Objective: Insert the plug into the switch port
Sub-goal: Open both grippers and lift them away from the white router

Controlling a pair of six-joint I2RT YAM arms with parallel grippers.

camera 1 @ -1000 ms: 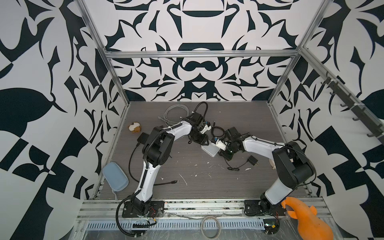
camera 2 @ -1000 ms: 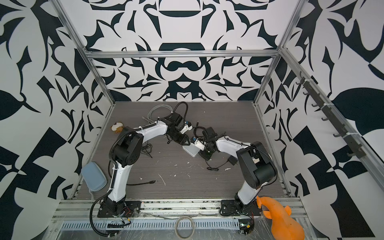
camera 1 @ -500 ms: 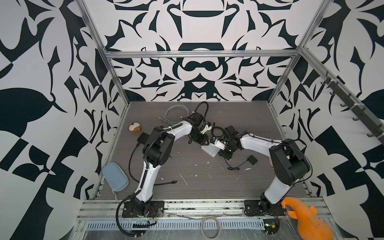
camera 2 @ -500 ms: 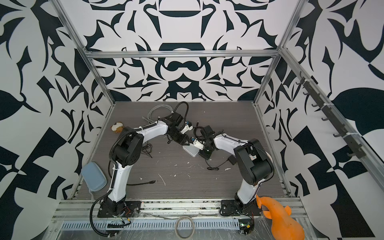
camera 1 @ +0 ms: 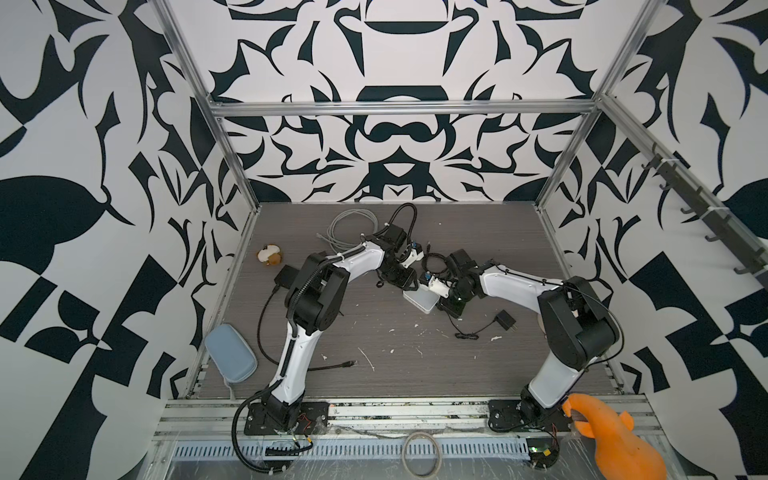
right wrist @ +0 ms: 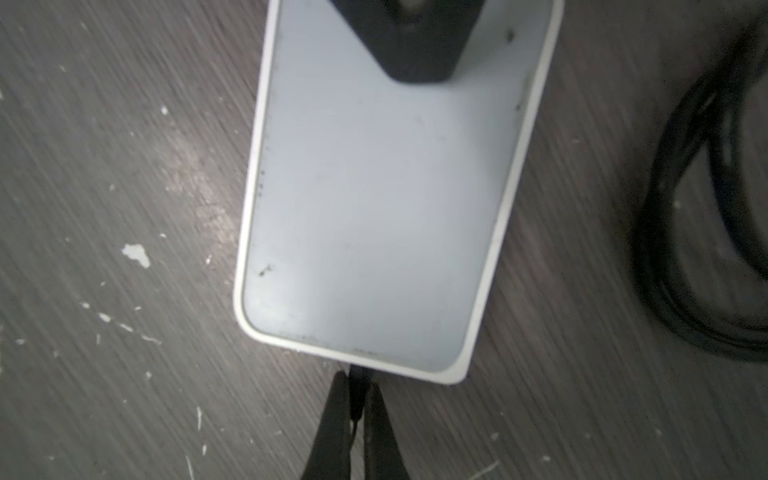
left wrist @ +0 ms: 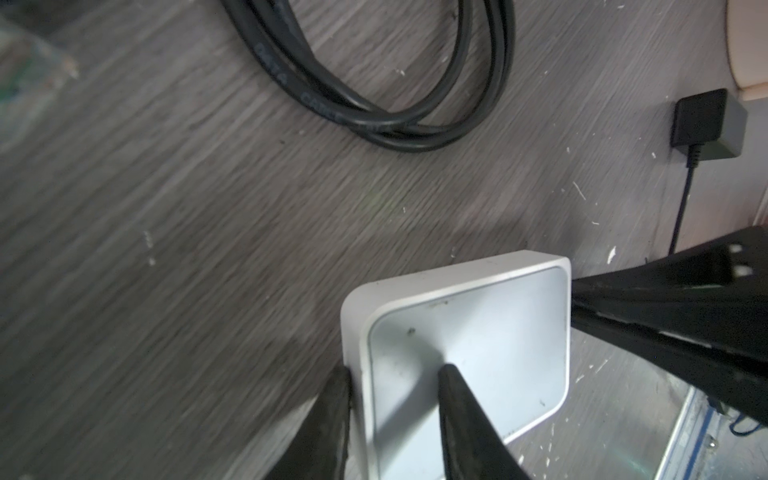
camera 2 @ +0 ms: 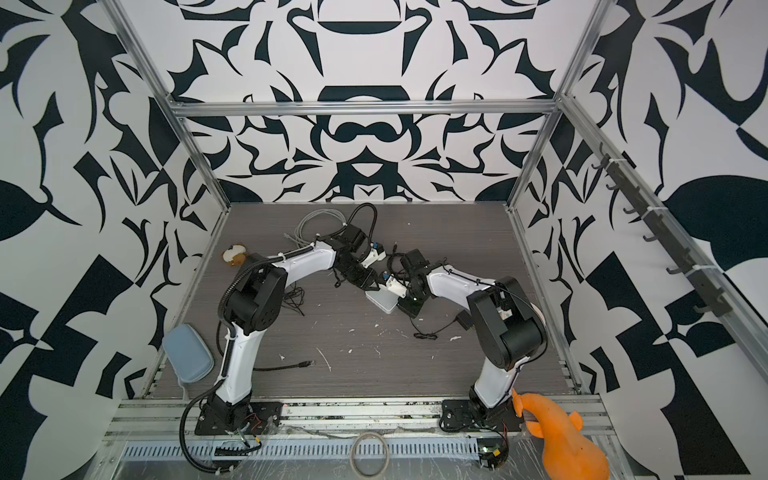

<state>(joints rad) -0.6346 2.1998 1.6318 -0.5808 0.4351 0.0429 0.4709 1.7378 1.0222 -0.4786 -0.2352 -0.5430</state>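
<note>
The white switch [camera 1: 419,300] [camera 2: 380,302] lies flat in the middle of the table. My left gripper [left wrist: 395,374] [camera 1: 409,286] is shut on its near corner, one finger against the side wall and the other on the top face [left wrist: 478,340]. A small black plug [right wrist: 358,384] on a thin wire is pinched in my right gripper [right wrist: 356,380] [camera 1: 441,306], which is shut on it. The plug's tip touches the switch's short side wall [right wrist: 353,358]. The port itself is hidden under that edge. The right gripper also shows in the left wrist view [left wrist: 577,299], at the switch's far edge.
A black power adapter [camera 1: 505,322] [left wrist: 706,124] lies right of the switch on its thin wire. A black cable coil [left wrist: 374,104] [right wrist: 706,249] lies behind, a grey cable coil [camera 1: 351,226] at the back. A blue-grey case [camera 1: 230,357] lies front left, with a loose black cable [camera 1: 345,365] nearby.
My right arm has pushed slightly left toward the switch with the plug in its grip. The left gripper's hold on the switch and the switch's place look unchanged.
</note>
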